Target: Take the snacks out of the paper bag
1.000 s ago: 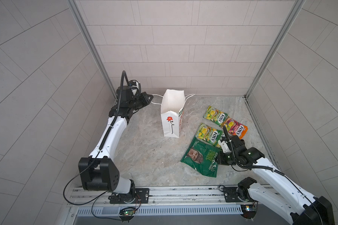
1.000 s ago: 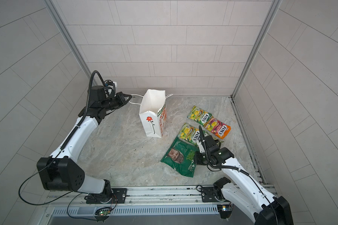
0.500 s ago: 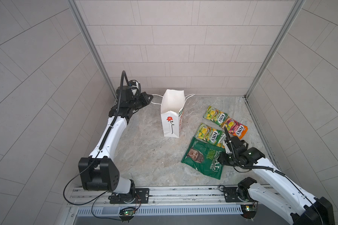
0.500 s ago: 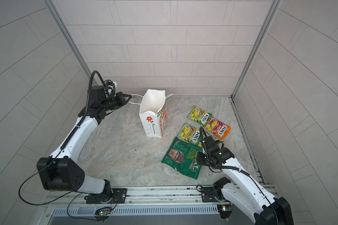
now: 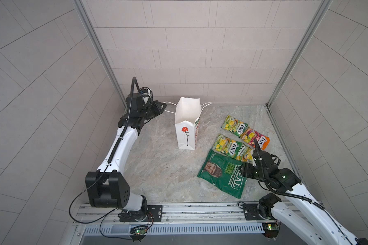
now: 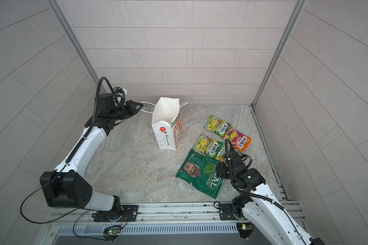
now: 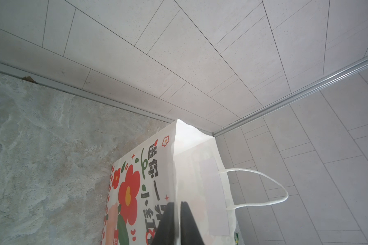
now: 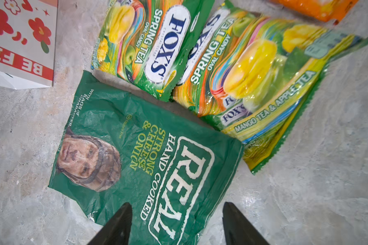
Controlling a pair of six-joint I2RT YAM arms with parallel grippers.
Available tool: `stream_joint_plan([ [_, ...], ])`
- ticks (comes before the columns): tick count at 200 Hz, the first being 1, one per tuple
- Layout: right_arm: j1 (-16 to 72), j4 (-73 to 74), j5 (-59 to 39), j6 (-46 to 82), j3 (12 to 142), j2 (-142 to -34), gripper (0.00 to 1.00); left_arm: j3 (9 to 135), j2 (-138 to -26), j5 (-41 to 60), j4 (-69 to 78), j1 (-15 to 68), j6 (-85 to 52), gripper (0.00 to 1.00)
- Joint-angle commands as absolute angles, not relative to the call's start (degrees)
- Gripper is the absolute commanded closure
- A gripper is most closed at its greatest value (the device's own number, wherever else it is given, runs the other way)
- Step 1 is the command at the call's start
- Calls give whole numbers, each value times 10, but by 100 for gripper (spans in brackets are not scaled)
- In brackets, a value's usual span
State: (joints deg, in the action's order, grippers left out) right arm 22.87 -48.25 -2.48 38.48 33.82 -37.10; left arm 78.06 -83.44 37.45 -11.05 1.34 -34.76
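The tall white paper carrier bag (image 5: pixel 185 131) is standing upright near the back of the marbled stone counter (image 5: pixel 157 165). The snacks are lying flat on the counter beside it. They are the large dark green glossy "REAL" crisp bag (image 5: pixel 221 171), the small green-yellow "FOX'S" packets (image 5: pixel 228 146) touching one of its edges, and a small pink-orange packet (image 5: pixel 255 139) beyond.

The right gripper (image 8: pixel 176 204) is hovering over the crisp bag's end with jaws spread wide, holding nothing. The left gripper (image 7: pixel 177 203) is sitting at the bag's white cord handle (image 5: pixel 168 103), jaws nearly together. Whether the cord is being pinched cannot be told.

The film packets are likely light, slippery and crushable. Grip a flat sealed end seam, lightly.
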Motion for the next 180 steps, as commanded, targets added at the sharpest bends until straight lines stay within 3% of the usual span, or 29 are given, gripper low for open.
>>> stream_joint_plan([
  [1, 231, -485, 12, 398, 336, -353, 27, 785, -825, 391, -111, 8, -344, 74],
  [31, 231, -475, 34, 402, 332, -330, 20, 796, -826, 397, -111, 5, -344, 37],
  [63, 231, -461, 71, 391, 337, -329, 12, 814, -821, 409, -120, 0, -337, 19],
  [89, 231, -423, 114, 371, 344, -350, 12, 827, -794, 393, -148, -12, -312, 15],
  [115, 229, -370, 179, 341, 351, -390, 12, 806, -730, 308, -157, -15, -259, 3],
  [180, 189, -213, 311, 255, 366, -497, 12, 754, -648, 37, -237, -14, -239, 3],
])
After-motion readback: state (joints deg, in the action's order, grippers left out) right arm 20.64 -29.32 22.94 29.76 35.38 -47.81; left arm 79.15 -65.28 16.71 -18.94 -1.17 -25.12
